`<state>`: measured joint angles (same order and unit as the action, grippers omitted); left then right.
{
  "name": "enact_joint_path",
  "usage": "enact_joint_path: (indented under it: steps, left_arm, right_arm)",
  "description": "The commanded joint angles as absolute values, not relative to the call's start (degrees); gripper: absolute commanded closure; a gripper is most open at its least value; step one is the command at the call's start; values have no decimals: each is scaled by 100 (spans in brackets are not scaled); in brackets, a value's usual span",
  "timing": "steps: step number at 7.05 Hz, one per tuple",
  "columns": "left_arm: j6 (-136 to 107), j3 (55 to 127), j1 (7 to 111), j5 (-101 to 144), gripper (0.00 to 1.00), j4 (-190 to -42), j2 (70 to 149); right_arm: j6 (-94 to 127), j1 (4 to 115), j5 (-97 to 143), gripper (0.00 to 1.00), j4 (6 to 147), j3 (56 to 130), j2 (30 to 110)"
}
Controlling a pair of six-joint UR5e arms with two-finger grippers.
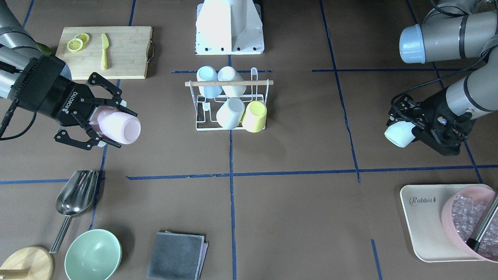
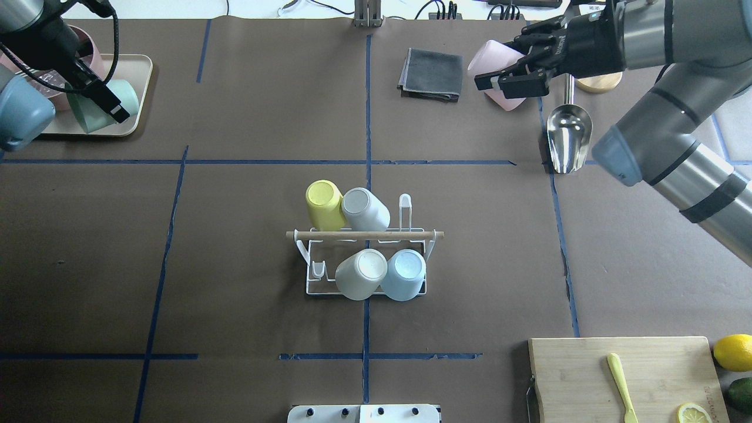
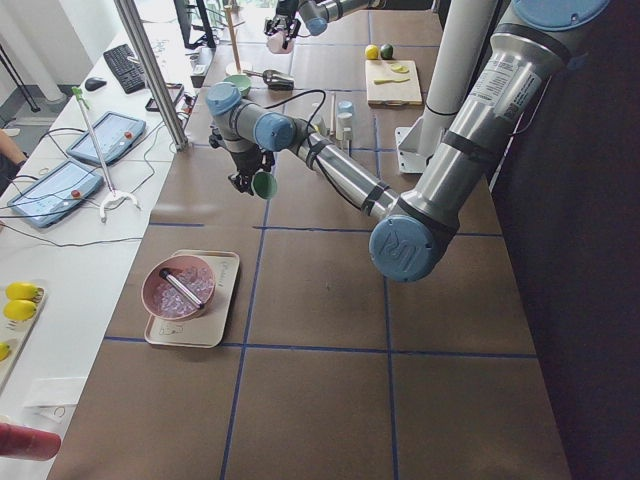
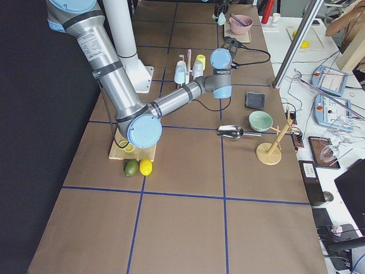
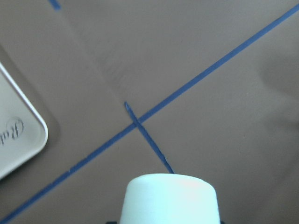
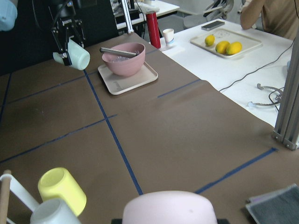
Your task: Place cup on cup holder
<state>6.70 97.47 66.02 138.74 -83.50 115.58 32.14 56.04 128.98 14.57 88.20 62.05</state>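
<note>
The cup holder [image 1: 229,83] [image 2: 364,235], a white wire rack with a wooden rod, stands at the table's middle with several cups upside down on its prongs. My right gripper [image 1: 124,129] [image 2: 502,64] is shut on a pink cup [image 1: 118,126] [image 2: 496,61] [image 6: 170,207], held in the air to the rack's side, well away from it. My left gripper [image 1: 408,124] [image 2: 108,103] is shut on a pale mint cup [image 1: 399,134] [image 5: 170,198] [image 6: 72,53], lifted above the table near the tray.
A cream tray [image 1: 424,217] carries a pink bowl [image 1: 469,221]. On the right arm's side lie a metal scoop [image 1: 76,198], green bowl [image 1: 93,254], grey cloth [image 1: 177,254], round wooden stand [image 1: 27,264] and a cutting board [image 1: 105,52] with lemon slices and a knife.
</note>
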Motion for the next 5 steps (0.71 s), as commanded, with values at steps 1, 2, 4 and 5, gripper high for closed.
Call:
enact_joint_path:
  steps: [1, 2, 4, 5]
  left_arm:
    - [-101, 9853, 6548, 13869, 93, -10415, 10936]
    - [-132, 9757, 6487, 13869, 94, -11085, 10925]
    - [-263, 9756, 6363, 13860, 94, -12133, 11099]
    - [-1082, 9843, 6328, 13773, 94, -12842, 11135]
  right_arm:
    - [3533, 4863, 11668, 100, 636, 8824, 6205]
    - [3481, 4451, 11124, 100, 346, 8816, 6205]
    - [2729, 4114, 10784, 100, -191, 8728, 6318]
    - [2351, 4035, 10723, 100, -446, 8588, 6302]
